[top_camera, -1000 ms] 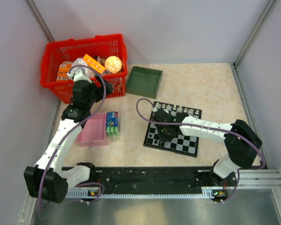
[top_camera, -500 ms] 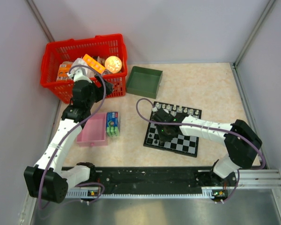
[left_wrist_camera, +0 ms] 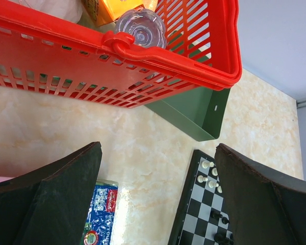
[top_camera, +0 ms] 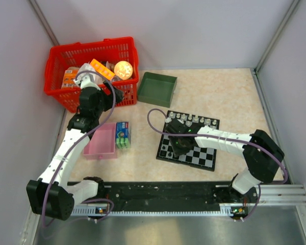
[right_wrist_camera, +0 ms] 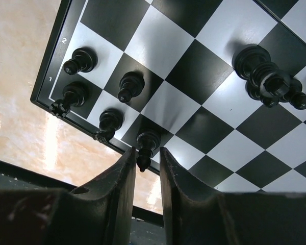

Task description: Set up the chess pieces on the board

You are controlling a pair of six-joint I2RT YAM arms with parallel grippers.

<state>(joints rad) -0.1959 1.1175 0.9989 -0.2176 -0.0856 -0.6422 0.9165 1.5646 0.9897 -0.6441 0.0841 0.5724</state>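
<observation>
The board (top_camera: pixel 204 155) lies right of centre, with white chess pieces (top_camera: pixel 194 120) along its far edge and black ones near its left corner. My right gripper (top_camera: pixel 179 145) hovers low over that corner. In the right wrist view its jaws (right_wrist_camera: pixel 147 151) stand slightly open around an upright black piece (right_wrist_camera: pixel 147 142) on the edge row; there is a gap on the piece's right. Beside it stand other black pieces (right_wrist_camera: pixel 130 86), and a loose black cluster (right_wrist_camera: pixel 268 79) lies further in. My left gripper (left_wrist_camera: pixel 158 148) is wide open and empty, above the table beside the board (left_wrist_camera: pixel 194 219).
A red basket (top_camera: pixel 92 56) full of items stands at the back left, with a green tray (top_camera: pixel 157 89) to its right. A pink tray (top_camera: pixel 102 140) and a blue-green packet (top_camera: pixel 123 134) lie left of the board. Walls close in on three sides.
The right gripper's jaws have parted a little around the black piece, which stands on the board. The left arm has not moved.
</observation>
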